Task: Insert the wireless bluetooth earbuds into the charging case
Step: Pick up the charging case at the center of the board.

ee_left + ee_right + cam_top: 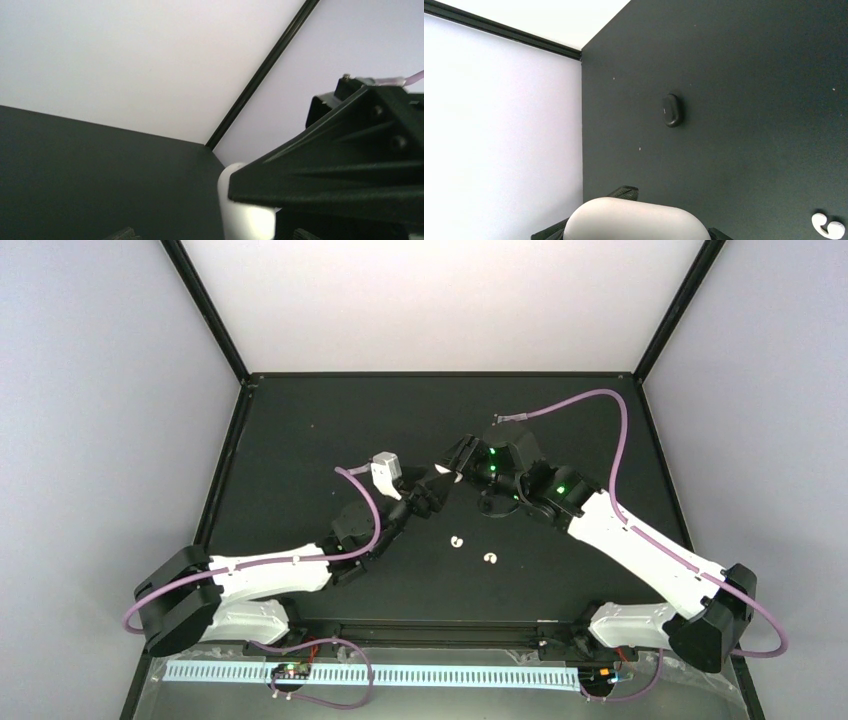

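My right gripper is shut on the white charging case, holding it above the black table. In the top view the case shows only as a small white patch between the two grippers. My left gripper is open, and the case stands between its spread fingertips, nearer the right one. The right gripper's black finger lies across the case. Two white curled earbuds lie on the table nearer the arm bases. One white earbud and a small black rounded object lie on the table in the right wrist view.
The black table is bounded by pale walls and black corner posts. A purple cable loops over the right arm near the back right.
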Action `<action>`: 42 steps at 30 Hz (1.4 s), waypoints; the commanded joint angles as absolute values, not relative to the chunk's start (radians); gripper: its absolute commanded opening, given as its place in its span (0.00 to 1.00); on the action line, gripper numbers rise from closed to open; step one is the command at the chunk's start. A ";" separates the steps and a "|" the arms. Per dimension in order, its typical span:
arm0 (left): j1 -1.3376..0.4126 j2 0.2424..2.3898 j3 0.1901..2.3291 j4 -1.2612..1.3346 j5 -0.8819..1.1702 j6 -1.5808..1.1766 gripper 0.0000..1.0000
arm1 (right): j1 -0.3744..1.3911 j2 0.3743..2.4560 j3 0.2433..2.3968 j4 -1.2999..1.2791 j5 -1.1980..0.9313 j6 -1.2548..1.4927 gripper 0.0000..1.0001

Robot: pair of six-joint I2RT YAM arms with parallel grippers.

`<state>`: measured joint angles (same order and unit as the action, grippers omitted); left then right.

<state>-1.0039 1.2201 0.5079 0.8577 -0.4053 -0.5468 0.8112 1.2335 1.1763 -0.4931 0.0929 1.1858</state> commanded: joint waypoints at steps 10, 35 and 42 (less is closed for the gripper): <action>-1.009 1.263 0.570 0.940 -0.393 -0.545 0.71 | 0.807 1.210 1.203 -0.476 0.081 1.192 0.57; -1.009 1.273 0.595 0.950 -0.383 -0.525 0.40 | 0.805 1.201 1.203 -0.475 0.075 1.186 0.57; -1.008 1.273 0.591 0.957 -0.378 -0.518 0.32 | 0.806 1.195 1.197 -0.460 0.061 1.175 0.65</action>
<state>-1.0039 1.2655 0.5568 0.9104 -0.3817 -0.5308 0.8112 1.2274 1.1778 -0.4927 0.0750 1.1843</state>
